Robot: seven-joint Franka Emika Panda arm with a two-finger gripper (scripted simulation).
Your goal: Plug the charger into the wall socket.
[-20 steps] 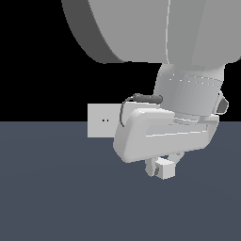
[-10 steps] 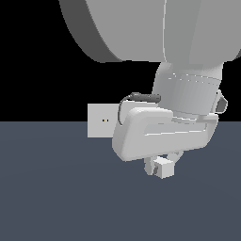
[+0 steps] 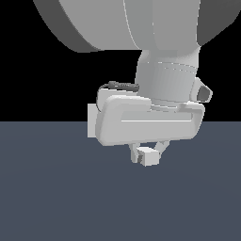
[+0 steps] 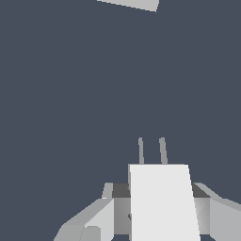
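Between the claw's (image 4: pixel 160 212) fingers sits the charger (image 4: pixel 162 200), pinched on both sides, its two thin prongs (image 4: pixel 151 150) pointing toward the wall socket (image 4: pixel 134 4), which stands well apart across the dark worktop (image 4: pixel 70 94); from outside, the arm's body (image 3: pixel 148 122) hides most of that plate.

White charger (image 4: pixel 162 200); upright socket plate (image 3: pixel 91 120)

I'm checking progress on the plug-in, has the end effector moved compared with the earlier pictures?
Yes. In the exterior view the end effector has shifted toward the flat white square wall plate, now covering its two dark holes, still holding the small white rectangular charger block.
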